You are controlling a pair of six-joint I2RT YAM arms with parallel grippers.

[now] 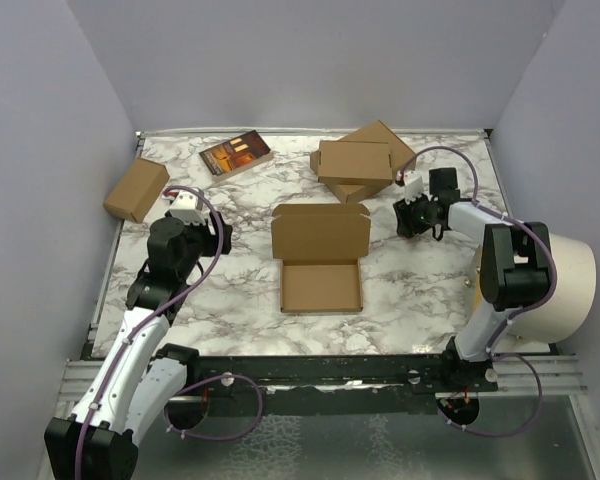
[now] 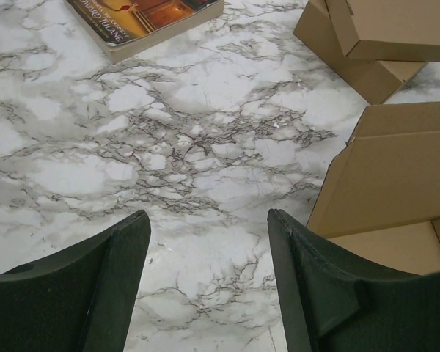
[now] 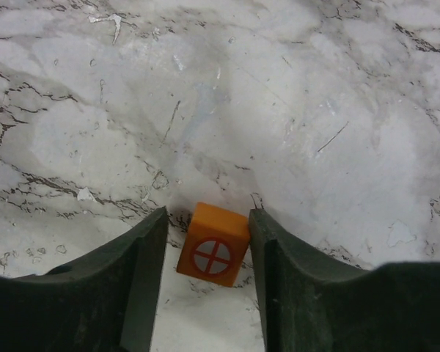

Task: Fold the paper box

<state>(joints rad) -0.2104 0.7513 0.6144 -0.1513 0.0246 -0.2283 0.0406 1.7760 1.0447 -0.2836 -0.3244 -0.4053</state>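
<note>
The left jaws are spread wide over the worktop (image 2: 205,147) and hold nothing. The right jaws sit close either side of a small orange cube (image 3: 213,249), but I cannot tell whether they pinch it. The paper box (image 1: 320,255) lies mid-worktop between the arms with its lid open, and stacked boxes (image 1: 358,165) sit just beyond it.

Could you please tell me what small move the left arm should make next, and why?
Probably slide the left claw right to the left edge of the lid. The box has its walls up, but the lid is open behind it. The claw is open, over bare marble, with the lid just to its right, so it looks best placed to start closing it.
</note>
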